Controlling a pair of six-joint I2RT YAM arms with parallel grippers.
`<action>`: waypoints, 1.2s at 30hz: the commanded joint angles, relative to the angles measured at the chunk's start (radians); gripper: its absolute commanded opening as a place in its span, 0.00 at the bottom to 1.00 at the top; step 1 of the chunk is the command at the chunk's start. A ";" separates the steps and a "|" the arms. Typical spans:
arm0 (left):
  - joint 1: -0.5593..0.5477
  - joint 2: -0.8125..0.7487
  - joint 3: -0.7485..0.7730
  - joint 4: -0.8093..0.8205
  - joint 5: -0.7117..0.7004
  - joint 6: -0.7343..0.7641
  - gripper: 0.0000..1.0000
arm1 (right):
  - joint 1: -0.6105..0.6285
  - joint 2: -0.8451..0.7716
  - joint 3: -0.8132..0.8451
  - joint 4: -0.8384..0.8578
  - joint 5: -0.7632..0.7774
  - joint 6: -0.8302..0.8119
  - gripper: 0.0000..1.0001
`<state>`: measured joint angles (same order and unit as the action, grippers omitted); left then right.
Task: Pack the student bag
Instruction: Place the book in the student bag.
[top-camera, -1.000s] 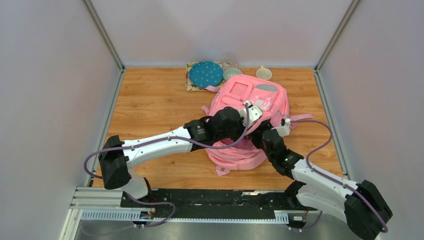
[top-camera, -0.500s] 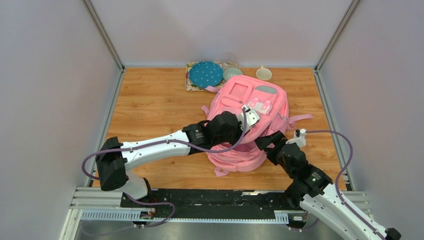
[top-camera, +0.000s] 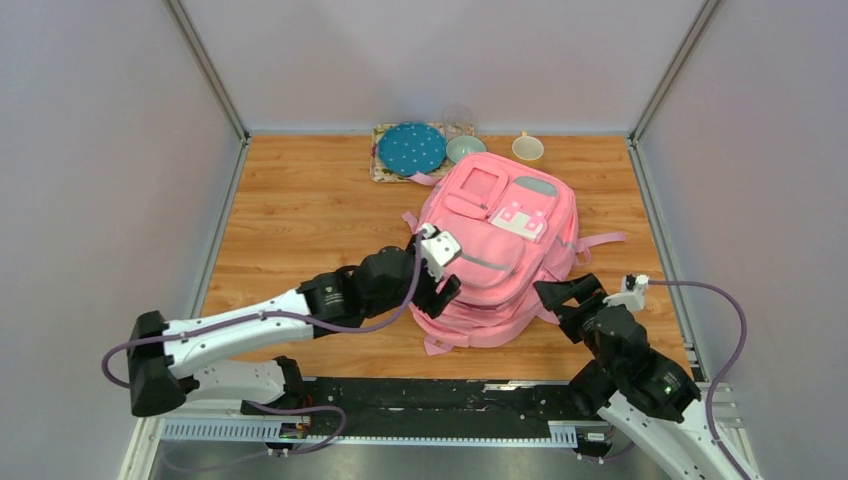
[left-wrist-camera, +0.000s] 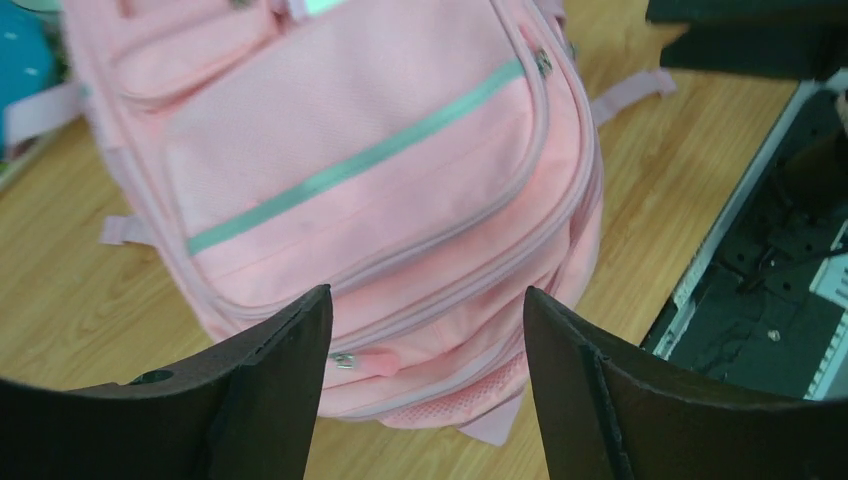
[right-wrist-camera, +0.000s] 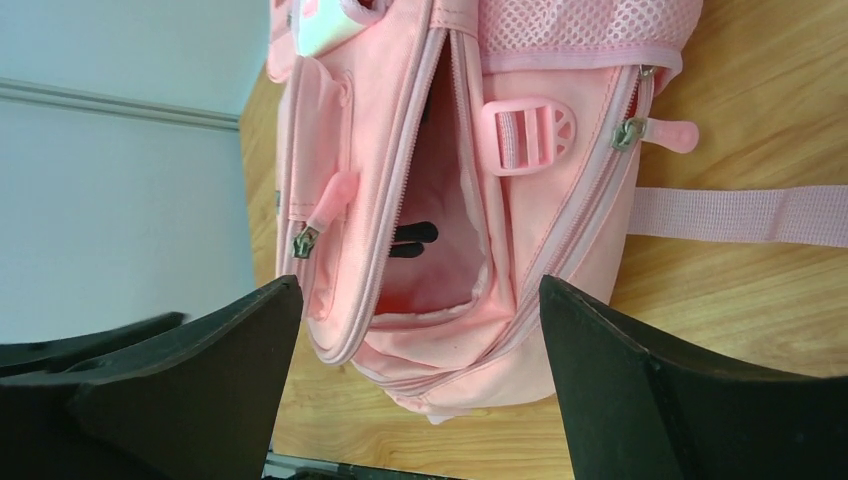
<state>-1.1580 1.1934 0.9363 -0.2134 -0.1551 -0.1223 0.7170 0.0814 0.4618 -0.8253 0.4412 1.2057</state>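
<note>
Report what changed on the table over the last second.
Both arms drew back off the backpack toward the near edge, the left arm leftward, the right arm rightward. Both sets of jaws opened and now hold nothing. The backpack, plate, bowl and cup stayed put.

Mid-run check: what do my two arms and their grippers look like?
Both arms have white link shells with black joint housings: left arm, right arm. A mauve cable loops along each. The left gripper and right gripper each have two broad, matte black tapered fingers.
</note>
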 joint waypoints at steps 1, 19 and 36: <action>0.077 -0.127 -0.034 0.029 -0.160 -0.034 0.77 | 0.002 0.101 0.008 0.064 -0.030 -0.032 0.92; 0.741 0.087 -0.398 0.712 0.755 -0.655 0.79 | 0.004 0.228 0.025 0.199 -0.137 -0.055 0.93; 0.745 0.179 -0.485 0.718 0.727 -0.591 0.81 | 0.004 0.202 0.029 0.184 -0.147 -0.061 0.93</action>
<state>-0.4183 1.3598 0.4458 0.5179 0.5915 -0.7742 0.7170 0.2867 0.4610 -0.6613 0.3008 1.1614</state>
